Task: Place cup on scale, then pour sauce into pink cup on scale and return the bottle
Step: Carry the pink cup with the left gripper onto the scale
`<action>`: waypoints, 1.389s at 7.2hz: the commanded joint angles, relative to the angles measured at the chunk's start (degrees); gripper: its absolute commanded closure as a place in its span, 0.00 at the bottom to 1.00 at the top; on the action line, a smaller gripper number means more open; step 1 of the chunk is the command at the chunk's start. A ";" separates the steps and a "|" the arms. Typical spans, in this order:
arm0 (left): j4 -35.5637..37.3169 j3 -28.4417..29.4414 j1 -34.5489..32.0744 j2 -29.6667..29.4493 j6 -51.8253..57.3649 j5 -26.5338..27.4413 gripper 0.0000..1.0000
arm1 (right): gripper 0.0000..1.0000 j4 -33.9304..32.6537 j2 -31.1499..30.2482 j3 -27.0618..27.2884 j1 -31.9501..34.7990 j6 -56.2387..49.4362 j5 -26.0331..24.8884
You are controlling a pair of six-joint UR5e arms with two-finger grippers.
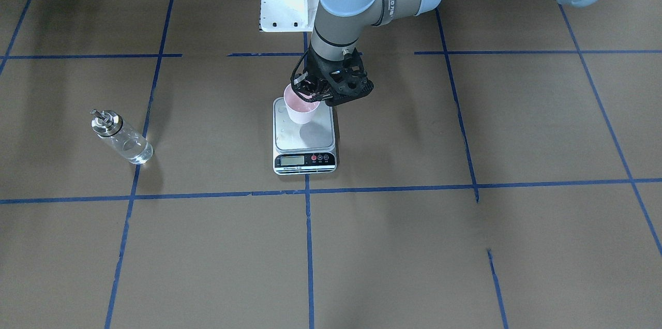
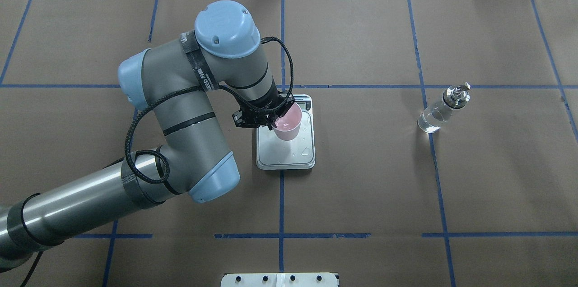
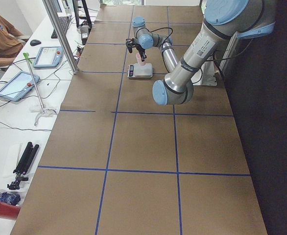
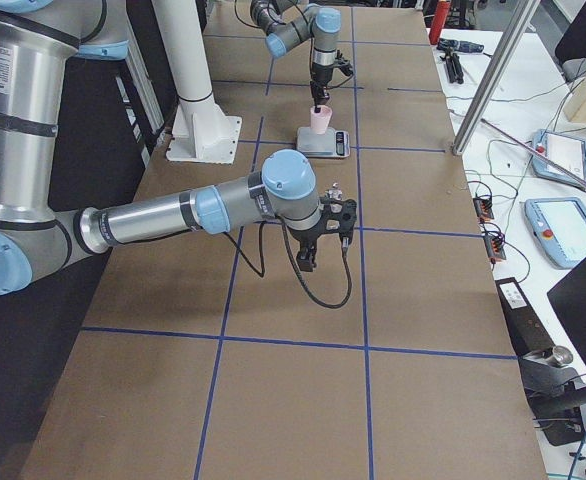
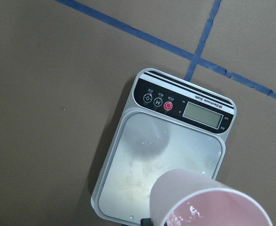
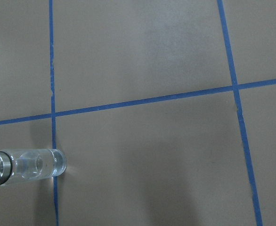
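- While hanging over the scale [image 1: 305, 159] in the front-facing view, pinching the cup [image 1: 301, 109] by its rim with the left gripper [image 1: 310, 92], jaws closed on the wall, holding the mouth upward for the coming pour. Probably hovering just above the platform, judging by the shadow lying apart from its base. Leaving the bottle [image 1: 122, 138], with sauce [image 1: 135, 151] inside, well apart.
- Overhead: reaching in from the left and carrying the cup [image 2: 287, 127] over the platform of the scale [image 2: 289, 159], likely aiming for a level set-down. Leaving the bottle [image 2: 440, 113] upright on the right arm's side.
- Exterior left: showing the cup [image 3: 139, 61] too small for judging contact.
- Exterior right: hanging the right gripper [image 4: 323, 235] high, pointing down over the table [image 4: 423, 300], still moving. Keeping its jaws open.
- Left wrist: looking past the cup [image 5: 208, 202] onto a droplet-speckled platform.
- Right wrist: framing only the bottle [image 6: 29, 167], no fingers showing.
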 commanded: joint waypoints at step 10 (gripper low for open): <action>-4.10 3.63 0.79 0.38 -0.20 1.24 0.56 | 0.00 -7.22 -0.33 15.71 -9.25 13.23 -2.35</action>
